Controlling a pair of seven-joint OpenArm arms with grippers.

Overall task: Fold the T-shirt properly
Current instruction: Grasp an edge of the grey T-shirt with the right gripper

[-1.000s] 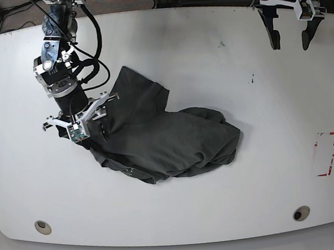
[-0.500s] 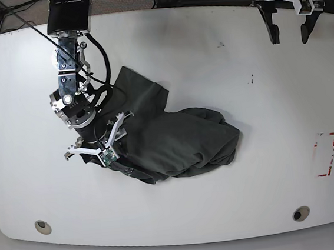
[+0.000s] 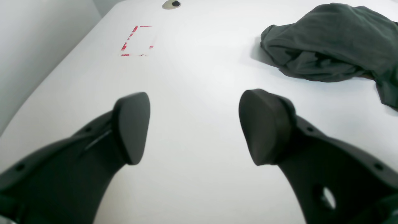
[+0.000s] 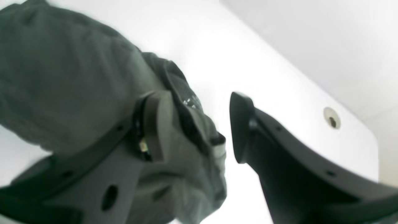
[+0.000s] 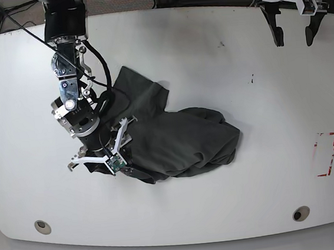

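Grey T-shirt [image 5: 174,139] under right hand [image 5: 102,158]

— Base view: I read bright, even overhead light; the table [image 5: 209,68] glares white, with soft shadows hugging the T-shirt [image 5: 174,139].

— Right wrist view: blurred and overexposed beside the T-shirt.

The T-shirt [image 5: 174,139] is a plain dark charcoal grey with no print. The counter [image 5: 233,201] is white, bearing a broken red rectangular outline [image 5: 326,154] toward 3 o'clock and small dark specks [image 5: 252,80] toward 1 o'clock. Both grippers' fingers [image 3: 264,127] are matt black; a pale spot [image 4: 190,102] on the cloth may be a tag, though blurred.
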